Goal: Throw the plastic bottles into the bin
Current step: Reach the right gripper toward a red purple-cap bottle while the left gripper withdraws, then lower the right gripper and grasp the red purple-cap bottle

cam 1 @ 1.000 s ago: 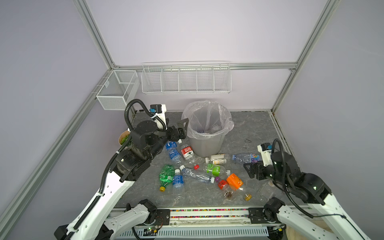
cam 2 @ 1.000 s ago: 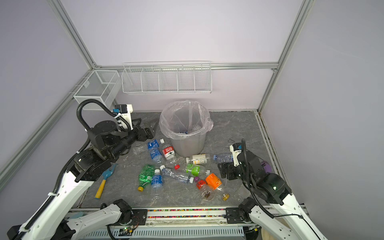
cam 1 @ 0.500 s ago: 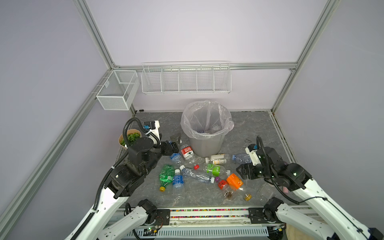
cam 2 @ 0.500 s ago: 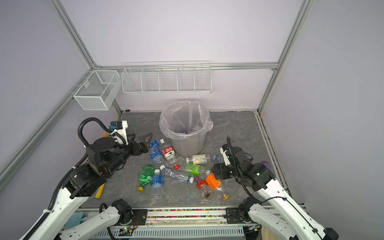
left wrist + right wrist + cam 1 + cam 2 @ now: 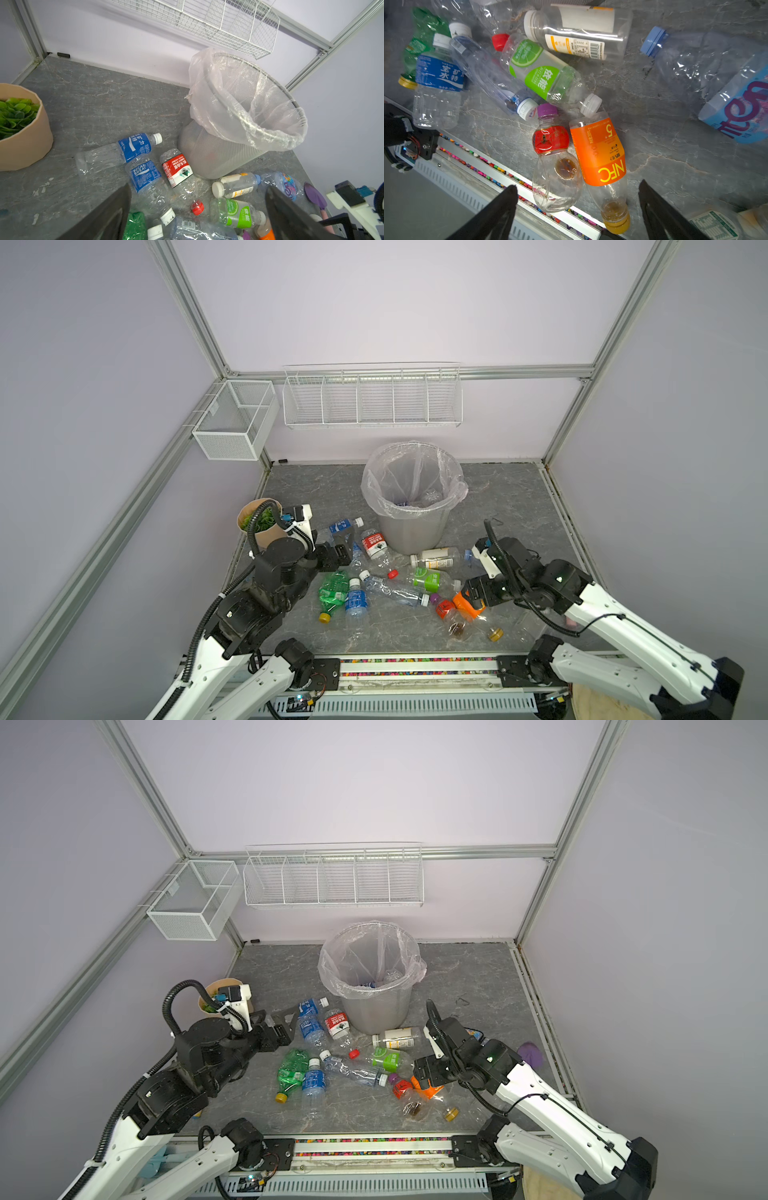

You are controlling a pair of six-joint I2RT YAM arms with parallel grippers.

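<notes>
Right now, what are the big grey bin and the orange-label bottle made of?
Round grey bin: fine matte mesh, metal or plastic, unclear; tiny holes show. Its clear bag liner: thin glossy plastic, crinkled. Clear orange-label bottle: shiny see-through plastic, probably.

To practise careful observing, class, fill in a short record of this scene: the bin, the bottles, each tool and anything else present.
bin: upright, bag-lined, some bottles inside
loose bottles: lying on the table in front of the bin
left tool: open, empty, by the blue-labelled bottle
right tool: open, empty, above the orange-labelled bottle
other: pot of green leaves; wire baskets on the wall
</notes>
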